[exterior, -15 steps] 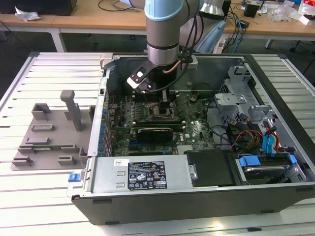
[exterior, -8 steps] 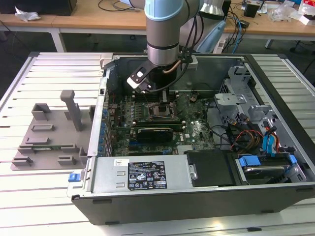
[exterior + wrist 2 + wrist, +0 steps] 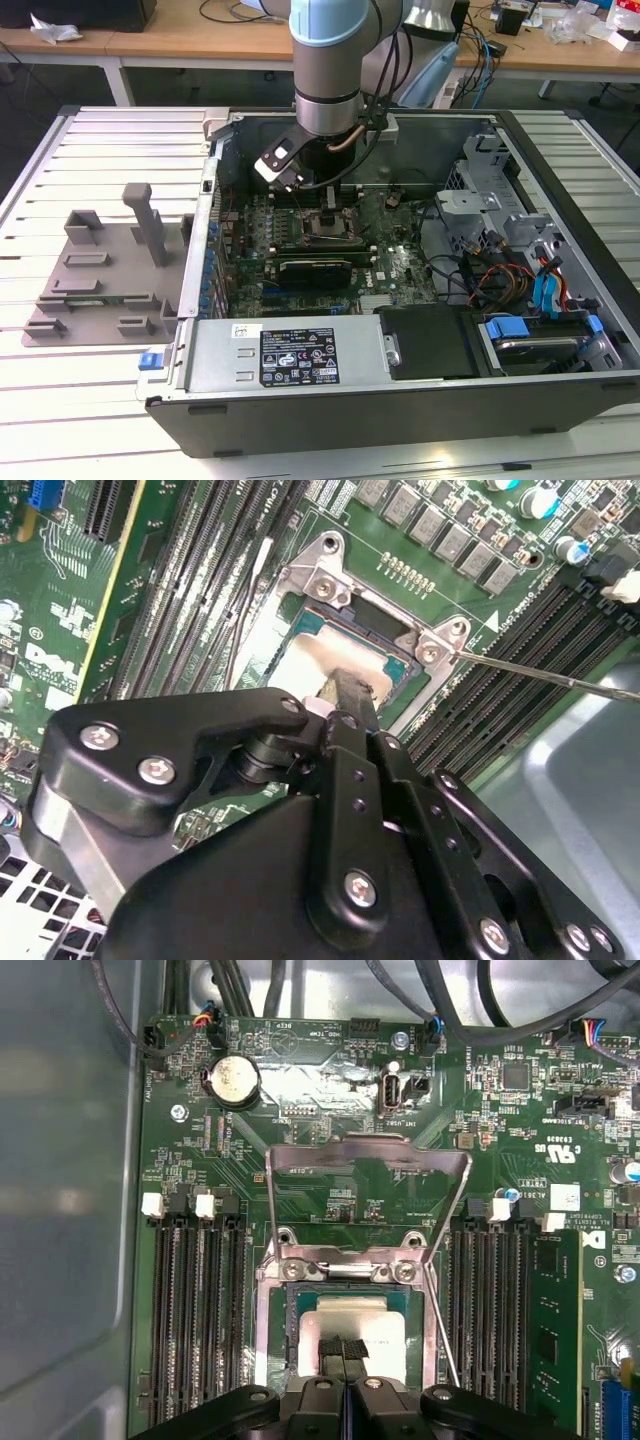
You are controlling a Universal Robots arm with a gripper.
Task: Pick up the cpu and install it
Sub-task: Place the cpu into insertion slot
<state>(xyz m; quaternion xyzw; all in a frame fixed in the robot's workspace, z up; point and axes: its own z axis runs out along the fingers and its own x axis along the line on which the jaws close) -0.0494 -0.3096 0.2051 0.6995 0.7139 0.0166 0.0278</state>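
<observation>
We find the cpu (image 3: 378, 1332) lying flat in the socket (image 3: 345, 1272) of the motherboard (image 3: 500, 1090) (load plate (image 3: 368, 1148) swung up), directly beneath the tool (image 3: 344, 1348), whose fingers are pressed together at the centre of its metal top.

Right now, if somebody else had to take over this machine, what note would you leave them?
Gripper: shut, low over the cpu's metal top; I cannot tell whether it touches.
Cpu: lies flat inside the socket frame on the motherboard, as both wrist views show; not held.
Done: the cpu looks seated in the socket.
Left: the load plate stands hinged up and the thin lever rod looks unlatched, so the cpu is not yet clamped.
</observation>
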